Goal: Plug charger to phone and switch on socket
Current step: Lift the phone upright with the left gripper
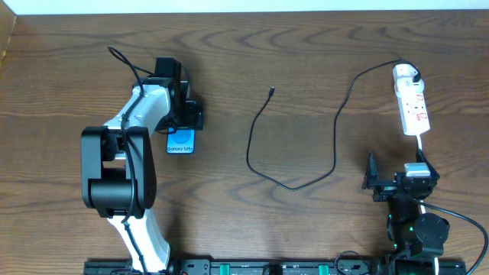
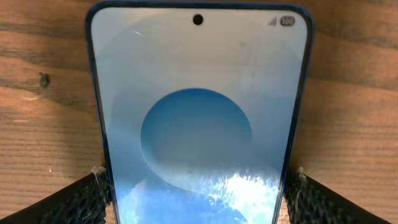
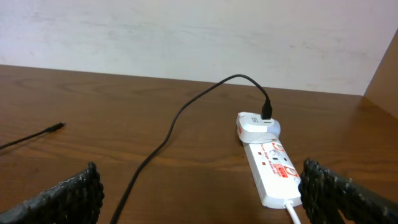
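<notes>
The phone (image 1: 181, 141) lies flat on the table with its blue screen lit; it fills the left wrist view (image 2: 199, 118). My left gripper (image 1: 183, 124) is over its far end, one finger beside each long edge (image 2: 199, 202), open. The charger cable (image 1: 252, 153) loops across the middle of the table, its plug tip (image 1: 272, 90) free and its white adapter (image 1: 405, 74) in the socket (image 1: 415, 111). My right gripper (image 1: 396, 171) is wide open and empty just in front of the socket (image 3: 273, 168); its view also shows the cable (image 3: 168, 143).
The socket's white lead (image 1: 422, 149) runs toward the right arm's base. The table's back edge meets a white wall (image 3: 186, 31).
</notes>
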Robot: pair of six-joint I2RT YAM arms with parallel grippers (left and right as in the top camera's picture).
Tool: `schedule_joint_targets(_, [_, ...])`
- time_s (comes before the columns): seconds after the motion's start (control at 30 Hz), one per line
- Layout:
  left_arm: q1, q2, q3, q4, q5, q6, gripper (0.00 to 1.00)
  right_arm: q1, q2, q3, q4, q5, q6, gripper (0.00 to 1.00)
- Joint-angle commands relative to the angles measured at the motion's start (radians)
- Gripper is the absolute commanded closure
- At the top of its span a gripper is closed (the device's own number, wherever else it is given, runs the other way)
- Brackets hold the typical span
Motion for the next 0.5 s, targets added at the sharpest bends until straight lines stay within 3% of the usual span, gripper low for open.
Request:
schedule_joint_targets(0.0, [0.000, 0.080, -0.064, -0.018, 0.042, 0.069, 0.09, 0.006, -0.006, -0.002, -0.005, 0.005, 0.012, 0.01])
schedule_joint_targets(0.47, [-0.001, 0.080, -0.064, -0.014, 0.042, 0.087, 0.09, 0.006, -0.006, -0.002, -0.005, 0.005, 0.012, 0.01])
